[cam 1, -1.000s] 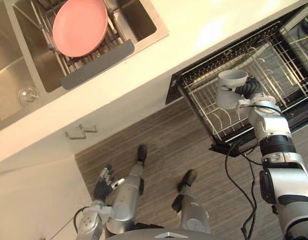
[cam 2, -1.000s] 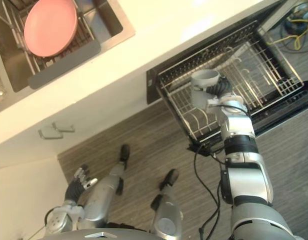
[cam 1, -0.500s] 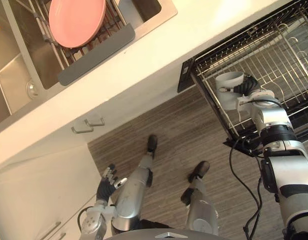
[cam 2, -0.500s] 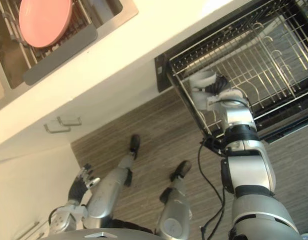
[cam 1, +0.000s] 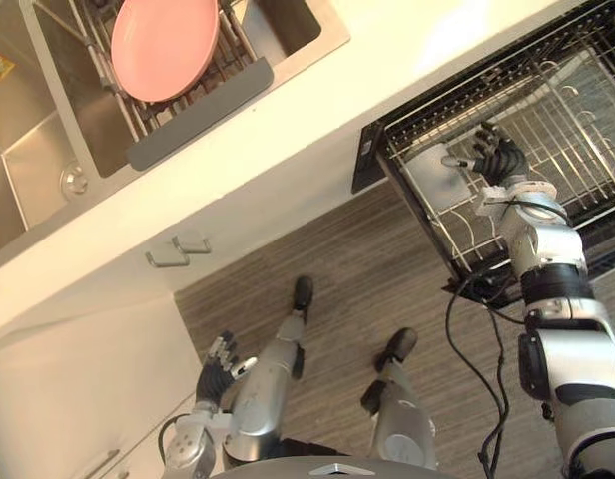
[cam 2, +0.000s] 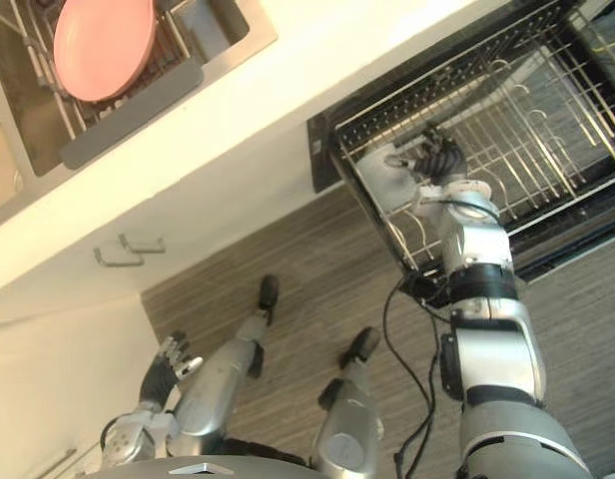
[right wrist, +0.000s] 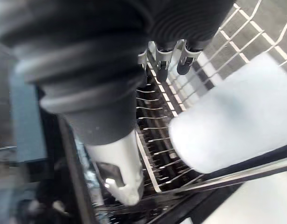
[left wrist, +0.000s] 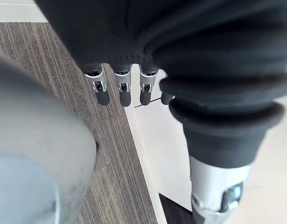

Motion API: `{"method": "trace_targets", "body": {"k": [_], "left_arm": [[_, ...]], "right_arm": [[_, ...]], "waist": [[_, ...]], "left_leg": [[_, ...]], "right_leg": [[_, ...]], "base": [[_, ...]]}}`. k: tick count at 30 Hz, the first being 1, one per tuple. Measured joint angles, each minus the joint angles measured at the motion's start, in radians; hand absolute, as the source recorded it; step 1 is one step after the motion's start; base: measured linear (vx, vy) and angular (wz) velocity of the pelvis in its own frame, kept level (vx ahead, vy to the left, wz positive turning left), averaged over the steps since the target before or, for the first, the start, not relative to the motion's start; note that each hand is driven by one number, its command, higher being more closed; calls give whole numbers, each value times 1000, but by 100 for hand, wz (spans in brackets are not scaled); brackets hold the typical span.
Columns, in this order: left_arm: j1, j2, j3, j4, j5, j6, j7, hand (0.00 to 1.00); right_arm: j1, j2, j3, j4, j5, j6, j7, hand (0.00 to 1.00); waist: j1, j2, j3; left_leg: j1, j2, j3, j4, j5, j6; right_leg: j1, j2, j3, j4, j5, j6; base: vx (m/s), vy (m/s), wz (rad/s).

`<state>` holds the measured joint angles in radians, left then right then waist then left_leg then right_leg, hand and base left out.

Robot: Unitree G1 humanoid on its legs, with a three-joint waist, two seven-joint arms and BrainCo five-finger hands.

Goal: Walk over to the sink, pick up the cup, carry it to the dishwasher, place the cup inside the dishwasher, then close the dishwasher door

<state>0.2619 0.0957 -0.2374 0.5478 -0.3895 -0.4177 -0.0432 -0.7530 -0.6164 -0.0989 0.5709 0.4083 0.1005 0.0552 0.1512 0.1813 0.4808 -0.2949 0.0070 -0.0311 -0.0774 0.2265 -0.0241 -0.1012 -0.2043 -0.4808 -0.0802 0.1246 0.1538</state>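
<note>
Left eye view gives you the plainest read: the cup point(cam 1: 432, 172) lies on its side in the drawn-out wire rack point(cam 1: 557, 110) of the dishwasher point(cam 1: 372, 165), near the rack's left back corner, by the counter. Your right hand point(cam 1: 497, 157) is just beside it, fingers spread and holding nothing. Right wrist view agrees: the pale cup rests on the wires past the fingers point(right wrist: 161, 67), which are straight and not wrapped round it. Whether a fingertip touches the cup's side you cannot tell. Your left hand point(cam 1: 216, 367) hangs low over the floor point(cam 1: 337, 259), fingers relaxed and empty. Judging by how things lie, the fetch from the sink point(cam 1: 48, 150), the carry and the placing look done; a pink plate point(cam 1: 163, 45) stands in the sink's drainer. What is left is the closing. The rack stands out from under the counter point(cam 1: 317, 120), so it probably has to slide in before the door can shut. The door itself is hard to make out, so find it before you commit the hand.
</note>
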Motion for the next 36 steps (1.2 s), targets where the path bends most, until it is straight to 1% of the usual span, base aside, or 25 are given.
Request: {"method": "trace_targets", "body": {"k": [2, 3, 6, 7, 8, 10, 12, 14, 15, 16, 17, 18, 19, 20, 22, 24, 25, 26, 27, 28, 29, 30, 32, 34, 36], "left_arm": [[3, 0, 6, 22, 1, -21, 4, 0], [5, 0, 11, 26, 2, -26, 5, 0], [22, -9, 82, 71, 5, -42, 4, 0], [22, -11, 99, 80, 5, -43, 5, 0], [22, -21, 135, 102, 10, -46, 12, 0], [28, -32, 201, 152, 18, -44, 21, 0], [59, -45, 263, 200, 21, -33, 44, 0], [111, -59, 332, 226, 20, -31, 64, 0], [133, -61, 359, 235, 21, -26, 63, 0], [142, -57, 368, 248, 27, -24, 62, 0], [146, -54, 398, 274, 57, -12, 61, 0], [150, -54, 412, 287, 80, -10, 63, 0], [167, -65, 428, 299, 138, -3, 65, 0], [177, -78, 432, 308, 176, 9, 74, 0], [182, -94, 433, 308, 197, 25, 92, 0], [160, -107, 434, 307, 197, 46, 106, 0], [142, -115, 436, 308, 204, 62, 112, 0], [138, -112, 432, 309, 215, 70, 124, 0], [134, -114, 431, 310, 219, 73, 128, 0], [120, -112, 423, 308, 236, 73, 135, 0], [93, -97, 408, 306, 254, 73, 149, 0], [66, -71, 390, 306, 265, 73, 158, 0], [12, -31, 383, 307, 277, 81, 167, 0], [-4, -26, 382, 307, 288, 84, 169, 0], [-5, -21, 376, 313, 310, 87, 169, 0]], "right_arm": [[102, 87, -32, -147, 18, -43, -5, 0], [134, 112, -33, -183, 28, -53, -8, 0], [337, 301, -35, -392, 61, -126, -12, 0], [370, 334, -34, -427, 59, -140, -11, 0], [420, 385, -31, -490, 56, -177, -8, 0], [458, 461, -18, -596, 55, -224, 5, 0], [460, 501, 6, -655, 48, -269, 9, 0], [470, 507, 19, -676, -15, -305, 8, 0], [484, 497, 3, -676, -36, -318, -1, 0], [498, 489, -17, -678, -47, -323, -13, 0], [538, 475, -51, -686, -59, -323, -39, 0], [562, 464, -69, -701, -61, -324, -52, 0], [588, 429, -107, -721, -59, -347, -67, 0], [572, 398, -143, -720, -49, -359, -67, 0], [524, 381, -173, -723, -29, -370, -57, 0], [514, 380, -201, -765, -5, -380, -39, 0], [522, 382, -207, -798, 6, -382, -33, 0], [539, 382, -213, -831, 25, -382, -32, 0], [550, 382, -223, -847, 29, -384, -33, 0], [577, 383, -240, -872, 39, -392, -41, 0], [603, 389, -259, -885, 39, -403, -46, 0], [627, 395, -267, -905, 37, -403, -59, 0], [669, 400, -267, -945, 35, -401, -89, 0], [674, 399, -265, -953, 34, -401, -90, 0], [674, 398, -265, -953, 20, -401, -90, 0]], "waist": [[-25, -10, -4], [-30, -16, -7], [-52, -71, -66], [-53, -79, -74], [-54, -90, -90], [-53, -102, -113], [-55, -107, -123], [-51, -110, -155], [-61, -108, -174], [-64, -105, -182], [-63, -124, -205], [-68, -133, -220], [-75, -134, -238], [-62, -138, -242], [-65, -149, -244], [-68, -156, -249], [-82, -157, -250], [-92, -150, -261], [-98, -140, -267], [-117, -122, -278], [-142, -122, -289], [-156, -140, -290], [-164, -177, -296], [-166, -190, -308], [-166, -200, -330]], "left_leg": [[31, 2, 4, 0, -7, -5], [38, 3, 6, 0, -10, -6], [68, 10, 11, 0, -35, -21], [79, 11, 12, 0, -41, -18], [94, 13, 10, 0, -49, -21], [117, 12, -3, 0, -50, -21], [143, 4, -35, 0, -48, -19], [153, -16, -60, 0, -39, -16], [153, -32, 31, -2, -30, 10], [158, -26, 112, -6, -54, 63], [176, -12, 294, 17, -106, 87], [174, 1, 388, 47, -127, 105], [176, 24, 507, 95, -127, 108], [176, 0, 481, 112, -128, 114], [176, -27, 460, 128, -141, 132], [184, -48, 449, 125, -150, 138], [204, -54, 440, 109, -163, 128], [220, -49, 436, 85, -166, 133], [229, -45, 424, 74, -166, 133], [245, -38, 384, 56, -167, 134], [248, -36, 332, 49, -168, 135], [254, -39, 301, 39, -167, 136], [278, -49, 245, 23, -162, 139], [290, -60, 221, 21, -161, 138], [295, -63, 194, 19, -158, 133]], "right_leg": [[26, 0, 5, 0, -5, -3], [34, 1, 7, 0, -8, -4], [56, 2, 12, 2, -28, -7], [66, 2, 12, 9, -35, -6], [70, -2, 12, 36, -53, -2], [78, -14, -1, 96, -95, 4], [122, -18, -39, 107, -115, 11], [205, -15, -141, 82, -124, 21], [270, -20, -238, 76, -132, 31], [304, -17, -292, 75, -138, 37], [365, -22, -376, 70, -140, 41], [387, -30, -416, 72, -140, 42], [426, -45, -471, 97, -150, 55], [445, -73, -481, 127, -163, 66], [466, -92, -480, 132, -161, 65], [479, -107, -475, 141, -149, 67], [475, -128, -454, 197, -147, 65], [435, -162, -407, 310, -141, 37], [409, -176, -365, 374, -132, -11], [342, -192, -241, 506, -112, -97], [283, -157, -94, 586, -203, -86], [254, -115, -20, 599, -268, -70], [223, -33, 67, 557, -355, -67], [200, -6, 90, 510, -388, -67], [157, 21, 145, 415, -396, -76]], "base": [[2, -31, -9], [22, -32, -8], [52, -34, -8], [96, -46, -4], [90, -43, 2], [101, -44, 16], [95, -42, 59], [84, -26, 138], [35, 42, 169], [30, 106, 213], [31, 110, 182], [54, 122, 222], [78, 142, 177], [95, 182, 140], [73, 167, 52], [8, 95, 22], [-18, 104, 2], [-18, 113, 0], [-4, 122, 6], [14, 96, 43], [32, 57, 73], [50, -11, 90], [66, -59, 80], [75, -45, 52], [103, -51, 51]]}}
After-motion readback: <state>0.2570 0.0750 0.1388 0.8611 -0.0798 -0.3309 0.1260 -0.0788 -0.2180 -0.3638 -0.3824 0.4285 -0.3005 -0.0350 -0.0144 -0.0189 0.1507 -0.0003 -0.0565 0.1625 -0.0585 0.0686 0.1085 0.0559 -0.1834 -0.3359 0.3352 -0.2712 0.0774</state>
